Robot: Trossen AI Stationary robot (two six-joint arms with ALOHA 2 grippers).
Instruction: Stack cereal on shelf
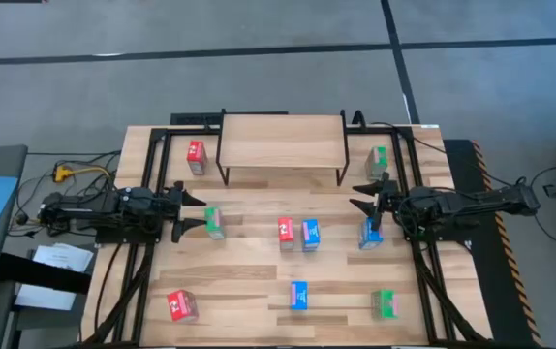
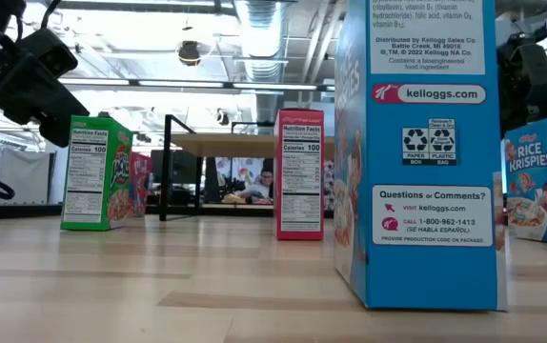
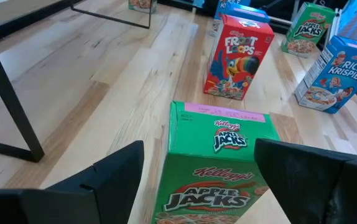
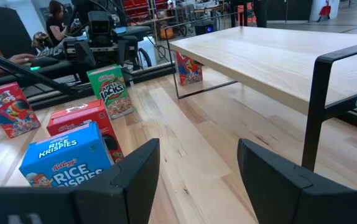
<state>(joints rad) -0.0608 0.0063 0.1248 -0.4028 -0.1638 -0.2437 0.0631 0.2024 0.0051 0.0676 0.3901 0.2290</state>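
The shelf [image 1: 283,143], a light wooden top on black legs, stands at the table's far middle. Nine small cereal boxes stand scattered on the table. My left gripper [image 1: 191,210] is open, with its fingertips just short of a green Apple Jacks box [image 3: 219,155], which stands upright on the table [image 1: 214,222]. In its wrist view, a gap shows only on the box's left side. My right gripper [image 1: 361,196] is open and empty, just far of a blue Rice Krispies box [image 1: 371,233], and faces the shelf's right legs [image 4: 315,106].
A red box [image 1: 285,232] and a blue box [image 1: 309,234] stand together mid-table. Red [image 1: 181,305], blue [image 1: 298,296] and green [image 1: 386,303] boxes stand along the near edge. A red box [image 1: 196,155] and a green box [image 1: 379,158] flank the shelf.
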